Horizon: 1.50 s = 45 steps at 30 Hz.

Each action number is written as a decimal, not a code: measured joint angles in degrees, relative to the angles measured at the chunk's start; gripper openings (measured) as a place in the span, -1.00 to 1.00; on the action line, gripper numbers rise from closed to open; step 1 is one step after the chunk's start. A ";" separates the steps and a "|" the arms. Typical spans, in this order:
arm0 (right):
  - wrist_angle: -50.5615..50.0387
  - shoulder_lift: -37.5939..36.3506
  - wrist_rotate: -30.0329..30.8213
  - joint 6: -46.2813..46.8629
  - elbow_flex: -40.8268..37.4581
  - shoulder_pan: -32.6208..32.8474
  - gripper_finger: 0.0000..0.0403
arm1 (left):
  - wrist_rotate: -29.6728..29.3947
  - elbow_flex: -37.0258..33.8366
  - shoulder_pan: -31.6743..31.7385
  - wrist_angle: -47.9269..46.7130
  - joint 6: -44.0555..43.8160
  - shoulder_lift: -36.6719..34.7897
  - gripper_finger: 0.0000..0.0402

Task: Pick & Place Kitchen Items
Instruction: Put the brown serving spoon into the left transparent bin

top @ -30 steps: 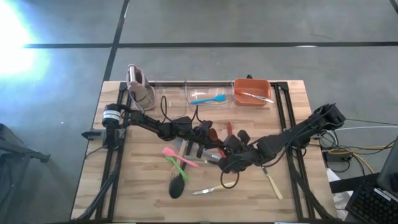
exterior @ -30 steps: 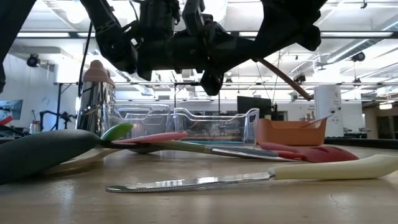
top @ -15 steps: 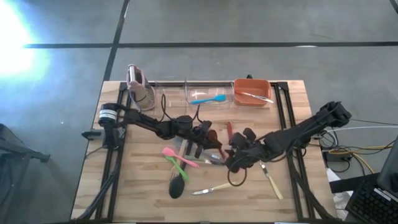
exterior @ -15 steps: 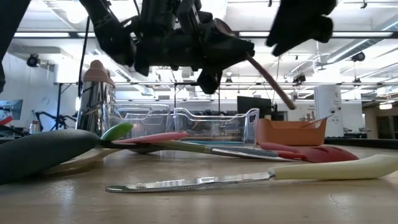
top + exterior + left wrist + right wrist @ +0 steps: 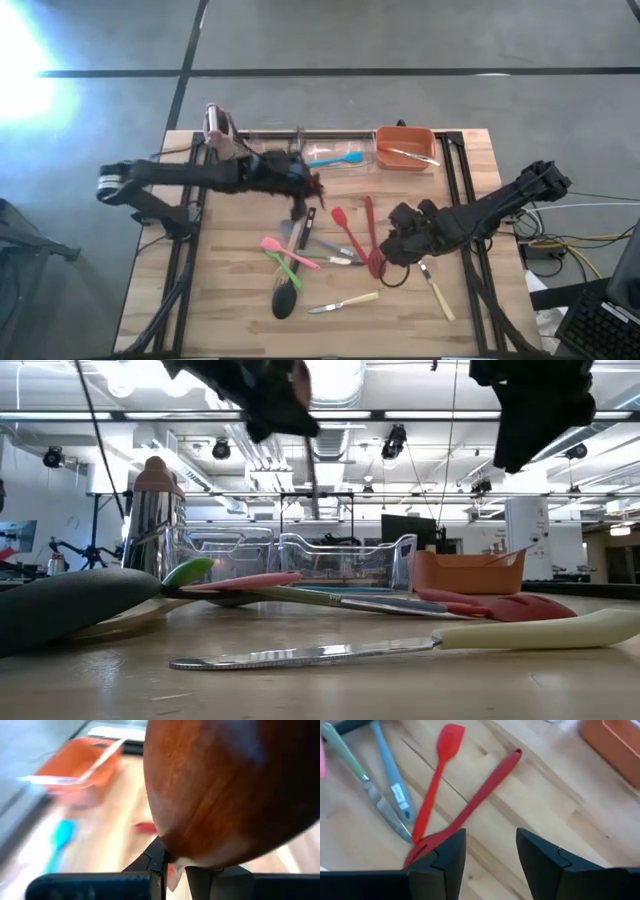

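1. The left gripper [image 5: 298, 185] is raised over the far middle of the counter [image 5: 470, 160], near the clear bins [image 5: 280, 150].
2. Its jaws pinch a wooden spatula [image 5: 225, 790] — the brown blade fills the left wrist view, and the handle hangs down toward the counter.
3. The right gripper [image 5: 487, 857] hovers over the right middle of the counter with its jaws spread and nothing between them.
4. Just under it lie a red spoon [image 5: 470, 807] and a red spatula [image 5: 437, 775], crossing at their near ends.
5. Left of those lie a pink spatula [image 5: 285, 252] and a green one [image 5: 278, 262], crossed, with the black ladle [image 5: 285, 300] nearer.
6. Two pale-handled knives rest at the near edge — one [image 5: 345, 302] in the middle, one [image 5: 437, 290] right.
7. A blue spatula [image 5: 333, 158] lies in a clear bin; the orange bin [image 5: 405, 135] at far right holds a pale utensil.
8. A pink-topped metal canister [image 5: 218, 135] stands at far left.
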 joint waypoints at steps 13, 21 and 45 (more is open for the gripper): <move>0.11 0.01 0.02 -1.47 -4.96 -0.30 -0.29 | -0.43 19.84 23.39 -35.28 -1.19 -0.75 -0.77; 0.01 -0.11 0.03 -2.92 -7.76 -1.60 -0.25 | 2.96 26.96 27.33 -45.41 -1.79 8.36 -0.77; 0.28 -0.24 -1.47 -2.95 -10.68 -1.77 -0.25 | 6.03 27.74 33.10 -52.09 -2.37 22.40 -0.77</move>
